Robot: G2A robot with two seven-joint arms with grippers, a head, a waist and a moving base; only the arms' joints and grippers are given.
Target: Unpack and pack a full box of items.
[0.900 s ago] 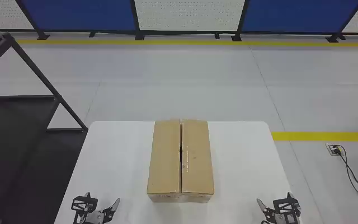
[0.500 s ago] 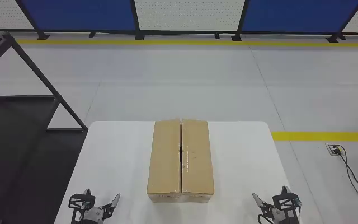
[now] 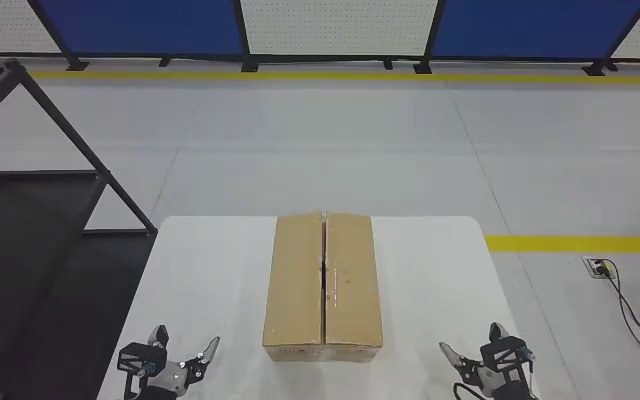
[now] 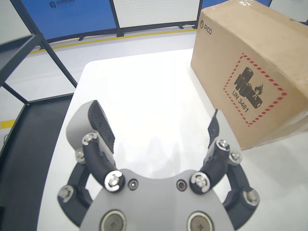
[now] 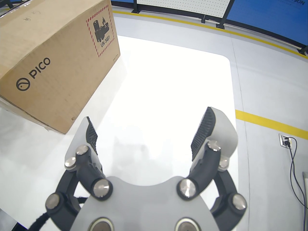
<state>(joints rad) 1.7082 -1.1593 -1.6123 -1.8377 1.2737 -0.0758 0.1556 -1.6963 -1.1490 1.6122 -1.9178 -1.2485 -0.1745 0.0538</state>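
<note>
A white desk with rounded corners stands on a light grey floor. Just beside its left edge is a black metal rack. Blue panels and a white perforated panel stand at the far side. A yellow line marks the floor on the right, near a socket with a black cable.

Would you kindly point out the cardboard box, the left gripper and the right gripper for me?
cardboard box (image 3: 298,285), top view, on one closed top flap.
left gripper (image 4: 156,112), left wrist view, midway between its open fingertips.
right gripper (image 5: 149,116), right wrist view, midway between its open fingertips.
</note>
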